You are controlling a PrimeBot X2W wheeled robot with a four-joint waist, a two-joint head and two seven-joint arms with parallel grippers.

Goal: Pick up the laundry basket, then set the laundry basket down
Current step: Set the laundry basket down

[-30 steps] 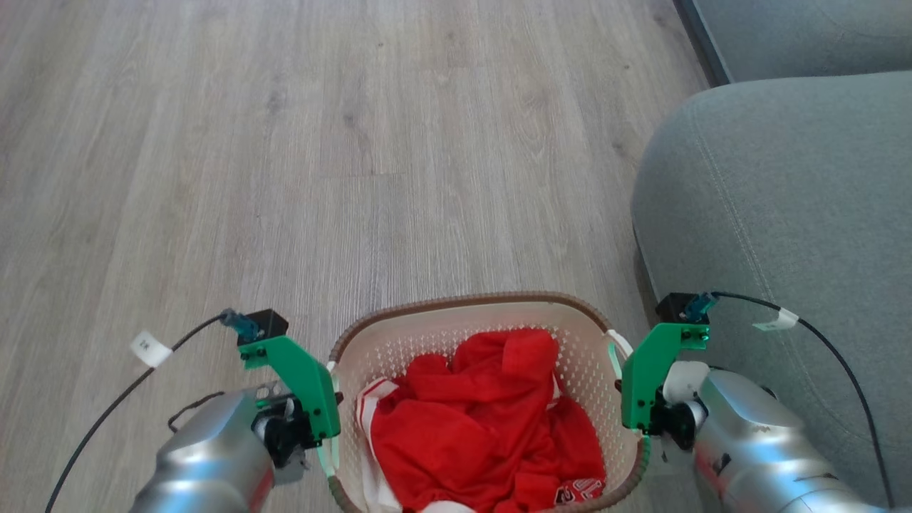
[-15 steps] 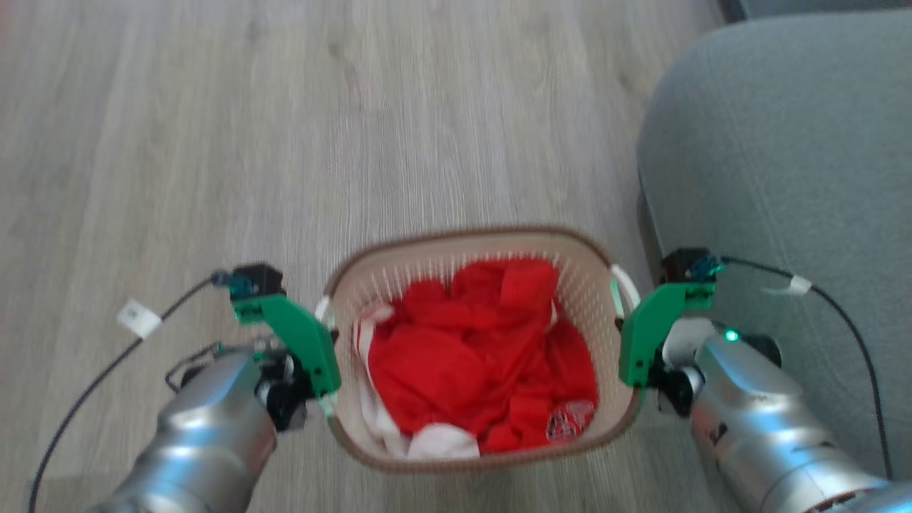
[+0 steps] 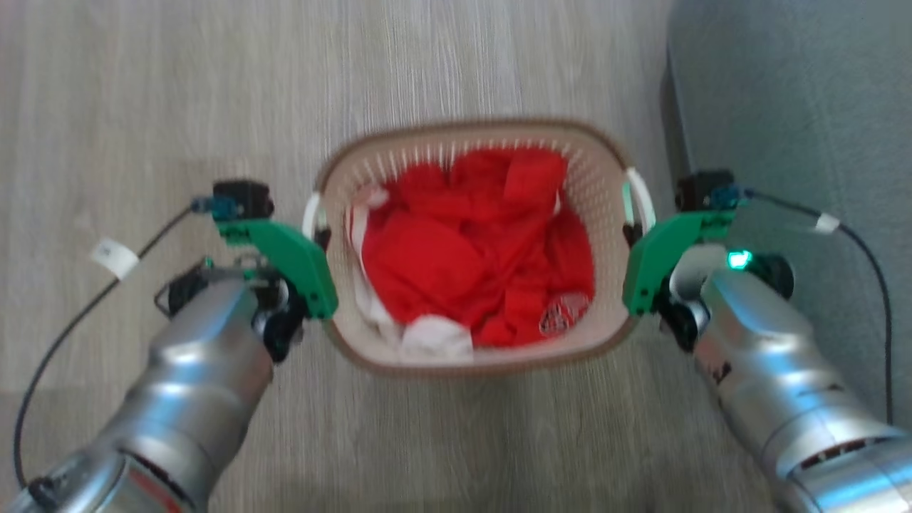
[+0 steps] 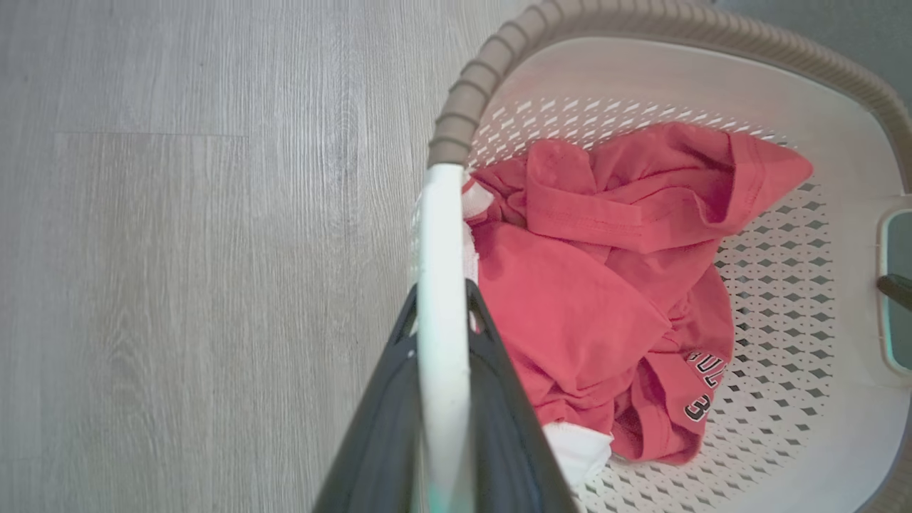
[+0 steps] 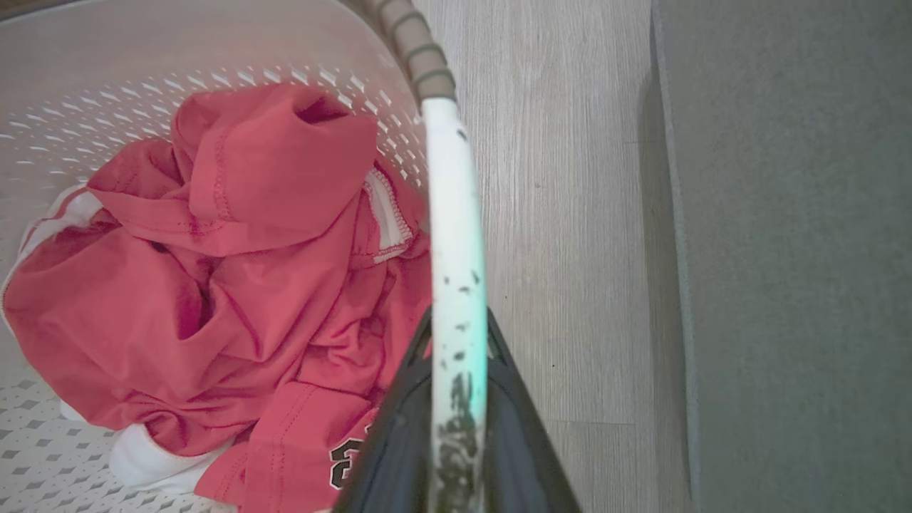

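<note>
Laundry basket dead centre between the arms, over wood floor, grey sofa just beside its right end. Lifted or grounded: can't tell from these views, head view blurred.

Left gripper clamped tight on the left handle, dark fingers either side of the white bar, no gap visible. Right gripper same story on the right handle: pinched onto the bar, dark specks along it.

Handling, as a guess: light. Thin perforated plastic shell, stiff enough to keep shape, probably some flex at the handles under load. Load just a crumpled red shirt plus some white cloth. Soft, no real weight, could slump to one side if tipped. Smooth round bars, so possible swivel or slip in a two-finger pinch. Worth keeping both wrists level and in sync.

Grip points: the two side handles, right place. Brown rim looks too thick and ribbed for these fingers, walls too weak.

Orientation: upright, mouth facing up toward the head camera. Long axis across the body, handle to handle, left to right in the head view. Short ends at the grippers, long sides near and far.
</note>
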